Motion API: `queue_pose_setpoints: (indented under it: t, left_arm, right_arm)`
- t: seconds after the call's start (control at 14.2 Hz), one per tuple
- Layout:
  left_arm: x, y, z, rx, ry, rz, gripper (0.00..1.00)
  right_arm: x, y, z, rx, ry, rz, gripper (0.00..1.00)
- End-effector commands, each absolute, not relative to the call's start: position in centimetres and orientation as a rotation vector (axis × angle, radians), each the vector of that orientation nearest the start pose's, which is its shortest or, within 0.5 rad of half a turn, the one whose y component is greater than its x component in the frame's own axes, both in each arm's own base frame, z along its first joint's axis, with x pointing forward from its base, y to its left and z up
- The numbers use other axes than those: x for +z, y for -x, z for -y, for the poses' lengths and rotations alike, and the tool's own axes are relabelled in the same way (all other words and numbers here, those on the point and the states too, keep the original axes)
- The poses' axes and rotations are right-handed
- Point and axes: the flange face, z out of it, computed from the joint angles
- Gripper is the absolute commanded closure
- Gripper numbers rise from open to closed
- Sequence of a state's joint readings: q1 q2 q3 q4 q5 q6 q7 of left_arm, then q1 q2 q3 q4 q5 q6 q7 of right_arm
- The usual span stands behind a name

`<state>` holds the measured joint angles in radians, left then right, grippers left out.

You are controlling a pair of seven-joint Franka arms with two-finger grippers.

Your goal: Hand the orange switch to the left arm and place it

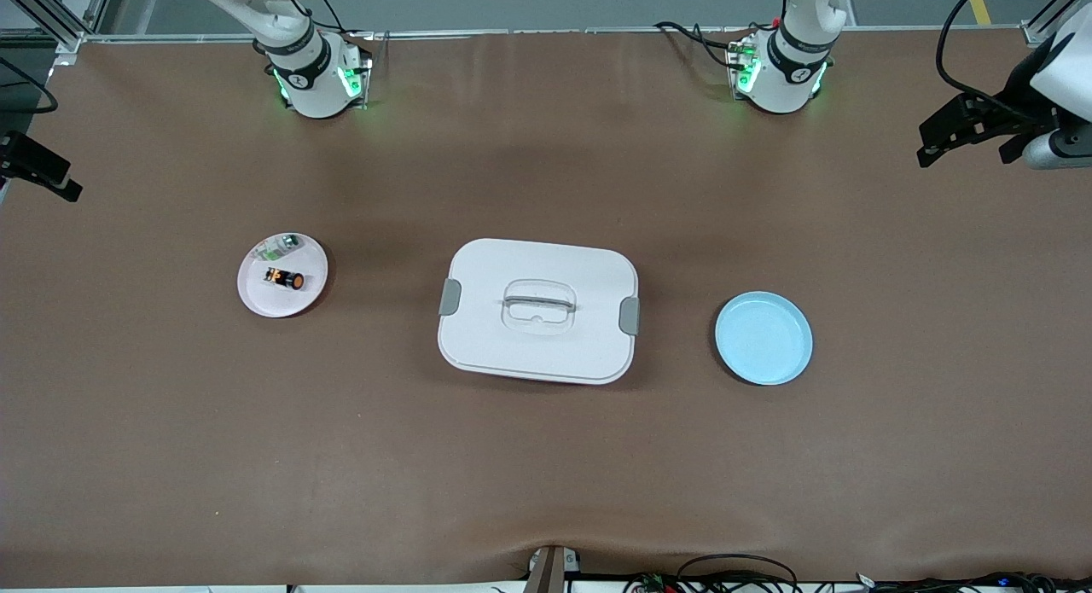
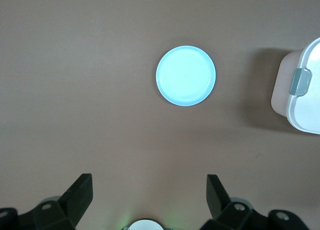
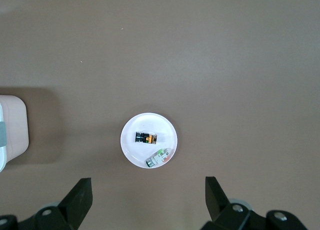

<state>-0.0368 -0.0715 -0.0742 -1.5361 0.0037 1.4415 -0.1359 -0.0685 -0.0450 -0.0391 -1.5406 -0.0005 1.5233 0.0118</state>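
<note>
With both sets of fingers spread apart, my right gripper [image 3: 145, 200] should descend squarely onto the orange switch [image 1: 284, 278] on the white plate [image 1: 256, 299], missing the green part [image 3: 159, 156] beside it.

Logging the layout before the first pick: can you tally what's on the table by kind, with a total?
Plates: 2, a white plate toward the right arm's end and a light blue plate toward the left arm's end
Boxes: 1, the box between the plates
Small parts: 2, the orange switch and a green-and-clear component, both on the white plate
Total: 5
</note>
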Motion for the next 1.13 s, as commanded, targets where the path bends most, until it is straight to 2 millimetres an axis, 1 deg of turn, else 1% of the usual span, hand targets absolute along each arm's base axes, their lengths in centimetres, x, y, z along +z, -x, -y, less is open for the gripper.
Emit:
queue_pose_setpoints:
  t: [0.0,0.28,0.35,0.42,0.49,0.78,1.06]
  left_arm:
    - [67.3,-51.4,6.0,0.041,3.125,0.016,0.00]
    - [67.2,-51.6,5.9,0.043,3.126,0.009,0.00]
    - [66.7,-52.1,5.8,0.056,3.129,0.015,0.00]
    - [67.5,-52.5,5.6,0.026,3.136,0.012,0.00]
    - [67.5,-52.6,5.5,0.026,3.136,0.010,0.00]
    - [66.7,-52.7,5.8,0.051,3.131,0.030,0.00]
    - [66.5,-52.7,5.7,0.061,3.130,0.030,0.00]
  right_arm:
    - [66.0,-53.2,5.6,-0.050,3.136,-0.193,0.00]
    - [66.0,-53.2,5.6,-0.048,3.136,-0.193,0.00]
    - [66.0,-53.2,5.6,-0.051,3.136,-0.193,0.00]
    - [66.0,-53.2,5.6,-0.051,3.136,-0.193,0.00]
    - [66.0,-53.2,5.6,-0.048,3.136,-0.193,0.00]
    - [66.0,-53.2,5.6,-0.048,3.136,-0.193,0.00]
    - [66.0,-53.2,4.8,-0.046,3.137,-0.169,0.00]
